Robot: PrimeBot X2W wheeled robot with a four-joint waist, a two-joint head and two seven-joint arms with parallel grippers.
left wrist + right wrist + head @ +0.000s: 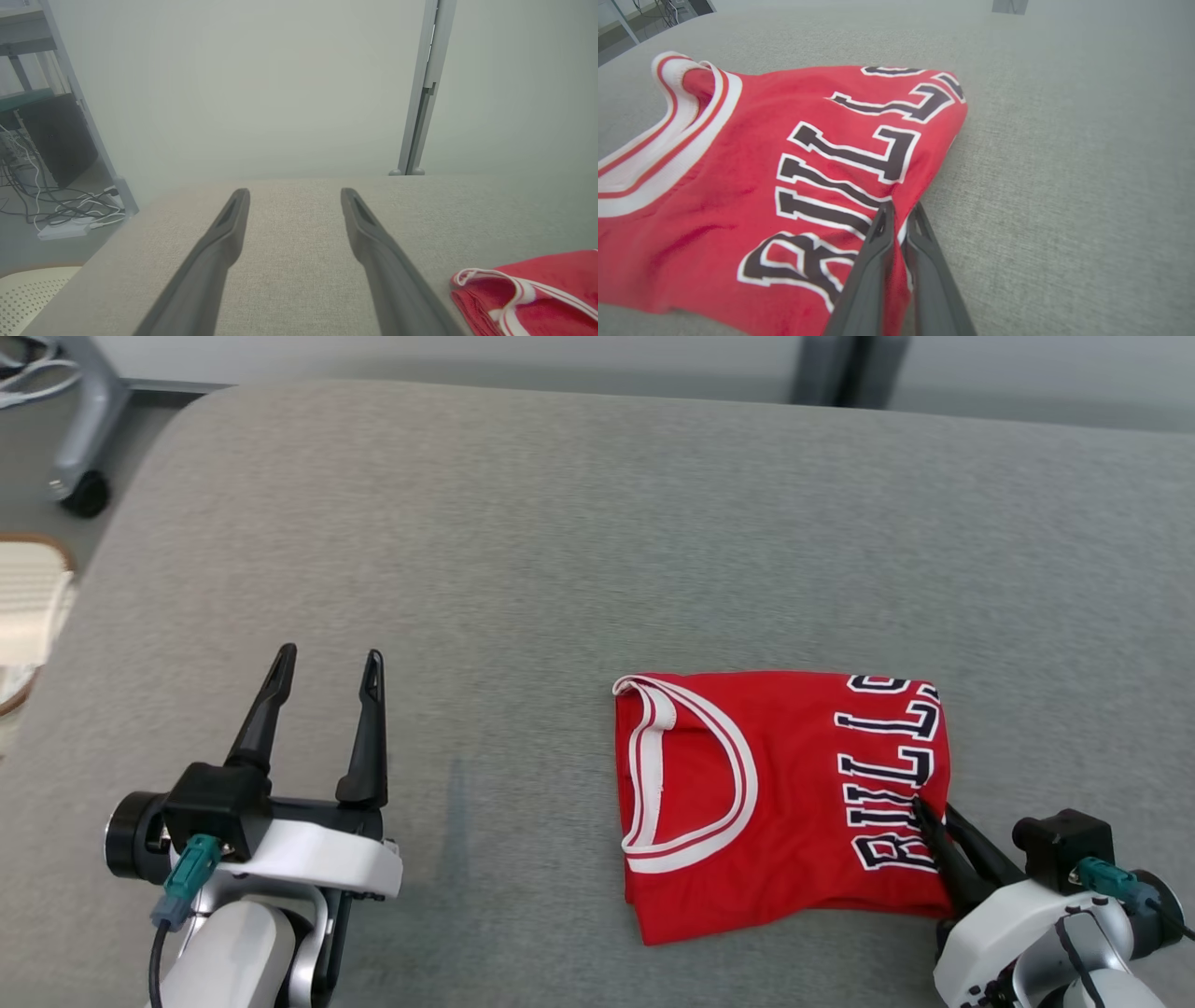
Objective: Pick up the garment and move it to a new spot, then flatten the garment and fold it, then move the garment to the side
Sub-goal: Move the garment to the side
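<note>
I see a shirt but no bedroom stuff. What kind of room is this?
Probably a robot lab or test room, not a home: a wheeled metal frame, loose cables, and a grey padded table holding one jersey.

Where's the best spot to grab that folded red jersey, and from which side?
Probably grip the red jersey at its lettered edge, from the robot's right: the folded layers lie thin and flat there, where the right gripper is pinching.
</note>
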